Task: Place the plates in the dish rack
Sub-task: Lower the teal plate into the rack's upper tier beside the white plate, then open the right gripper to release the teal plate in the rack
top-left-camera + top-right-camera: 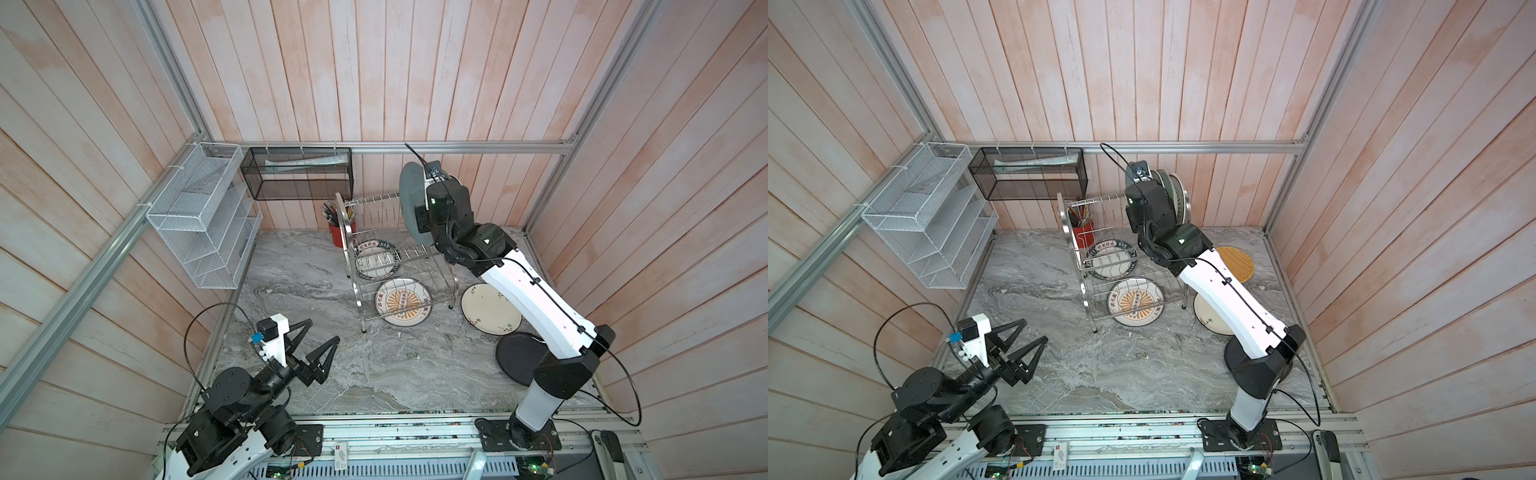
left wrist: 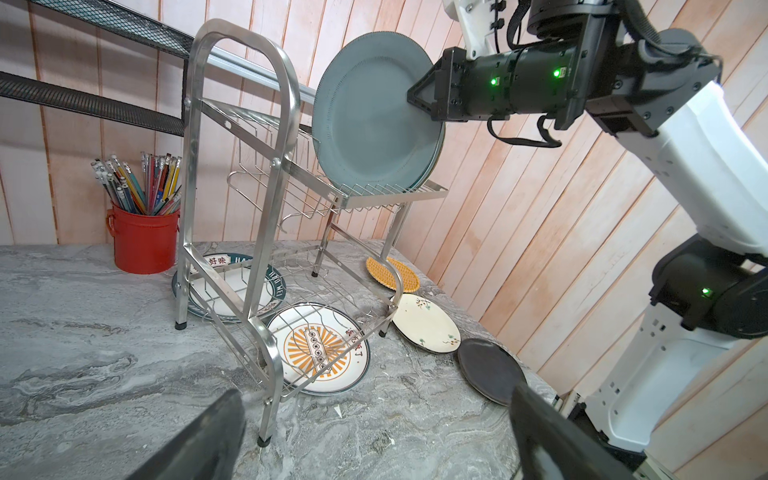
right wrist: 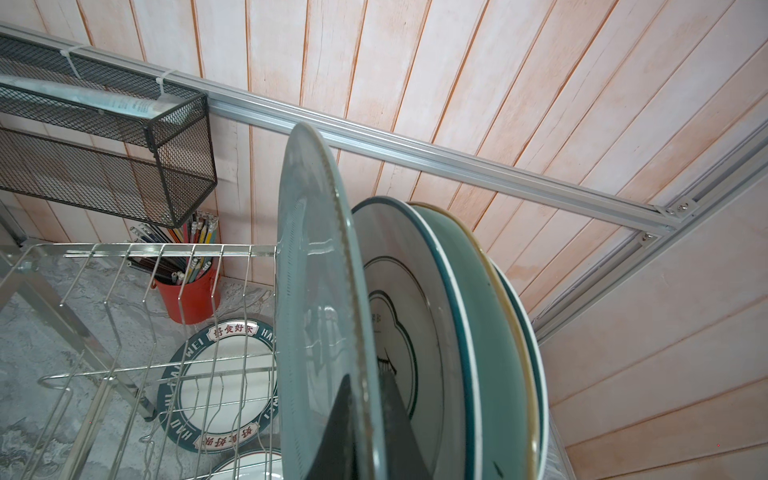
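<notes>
The left gripper was nearest, high over the grey table, with its two black fingers spread wide and nothing between them. Out in front of it, well apart, stood the shiny dish rack. A white plate with an orange sun lay flat on the table, partly under the rack's bottom shelf. Off to that gripper's right lay a black plate, then a cream plate with little flowers just past it, and a yellow woven disc farther on. A white plate with a dark green rim and letters lay flat under the far part of the rack.

Higher up, the right gripper was pinched shut on the edge of the blue-grey plate, one finger on each face. The plate stood up on its edge, with its bottom down at the wires of the rack's top shelf. Right beside it, on the right gripper's right side, more plates stood on edge in the same shelf.

Past the rack, lower than the right gripper and to its left, a red cup of pencils stood by the wall. A black mesh basket hung on the wall above the cup
</notes>
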Available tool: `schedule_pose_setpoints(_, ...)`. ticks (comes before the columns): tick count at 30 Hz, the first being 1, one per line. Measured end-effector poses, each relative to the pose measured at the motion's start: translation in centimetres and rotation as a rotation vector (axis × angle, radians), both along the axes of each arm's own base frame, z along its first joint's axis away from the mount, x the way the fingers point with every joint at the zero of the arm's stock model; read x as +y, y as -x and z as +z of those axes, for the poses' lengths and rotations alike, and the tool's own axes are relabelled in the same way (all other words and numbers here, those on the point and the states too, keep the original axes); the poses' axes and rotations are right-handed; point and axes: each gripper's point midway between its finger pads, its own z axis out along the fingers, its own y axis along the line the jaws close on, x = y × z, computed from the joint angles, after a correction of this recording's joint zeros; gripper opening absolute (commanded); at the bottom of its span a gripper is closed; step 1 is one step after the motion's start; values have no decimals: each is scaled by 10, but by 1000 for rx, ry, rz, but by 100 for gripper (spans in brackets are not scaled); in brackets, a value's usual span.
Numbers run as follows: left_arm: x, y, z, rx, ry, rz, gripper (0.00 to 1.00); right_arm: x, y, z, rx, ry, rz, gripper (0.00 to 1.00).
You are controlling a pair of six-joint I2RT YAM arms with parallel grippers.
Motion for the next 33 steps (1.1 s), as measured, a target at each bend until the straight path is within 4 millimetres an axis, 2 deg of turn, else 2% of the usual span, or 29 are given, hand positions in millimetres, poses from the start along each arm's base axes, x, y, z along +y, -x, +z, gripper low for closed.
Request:
schedule_pose_setpoints(9, 0, -1, 0, 1, -1, 3, 100, -3, 5, 0, -4, -10, -4, 0)
schedule_pose_setpoints(12, 0, 0, 0, 1, -1, 1, 100, -3, 5, 1, -6, -10, -3, 9)
schedule_pose_setpoints(23, 0, 0, 0, 3, 1, -2, 100, -2, 4, 2, -1, -19, 18, 18)
schedule_pose_setpoints(27, -1, 0, 0, 3, 1, -7, 100, -4, 2, 1, 3, -22, 17, 26)
schedule_pose_setpoints(33, -1, 1, 0, 3, 1, -9, 100, -6, 1, 3, 1, -27, 16, 27)
